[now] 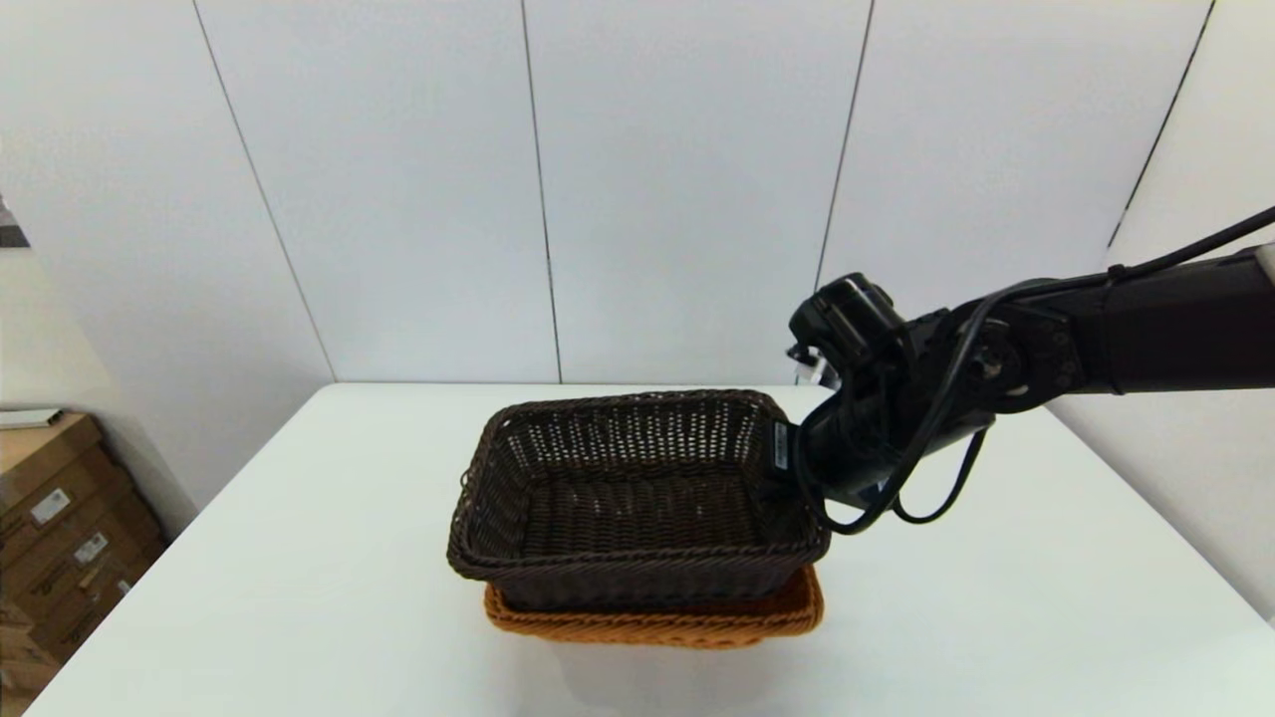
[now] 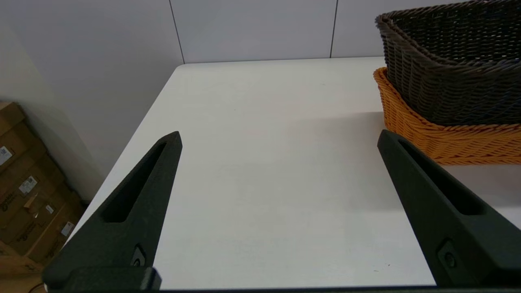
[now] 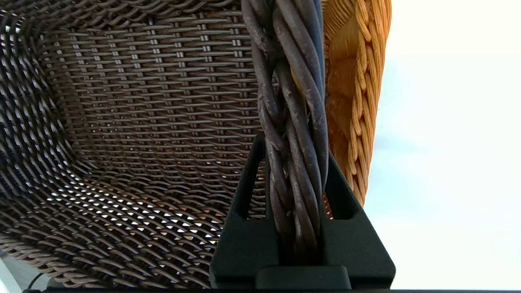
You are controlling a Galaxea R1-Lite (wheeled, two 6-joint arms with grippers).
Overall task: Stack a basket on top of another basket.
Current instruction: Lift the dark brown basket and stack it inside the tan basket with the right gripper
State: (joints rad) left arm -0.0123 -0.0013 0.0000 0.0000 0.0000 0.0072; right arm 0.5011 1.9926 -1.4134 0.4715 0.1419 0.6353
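The dark brown basket (image 1: 637,488) rests inside the orange-tan basket (image 1: 657,622) near the middle of the table, its rim standing higher. My right gripper (image 1: 787,458) is shut on the dark basket's right rim. In the right wrist view the braided rim (image 3: 295,122) runs between the two fingers (image 3: 248,191), with the orange-tan basket (image 3: 354,101) just outside it. My left gripper (image 2: 279,138) hangs open over bare table to the left of the stack, apart from both baskets (image 2: 452,65); the orange-tan one (image 2: 447,138) shows under the dark one there.
The white table (image 1: 299,558) stands against a white panelled wall. Cardboard boxes (image 1: 60,518) sit on the floor beyond the table's left edge. The right arm (image 1: 1096,349) reaches in from the right above the table.
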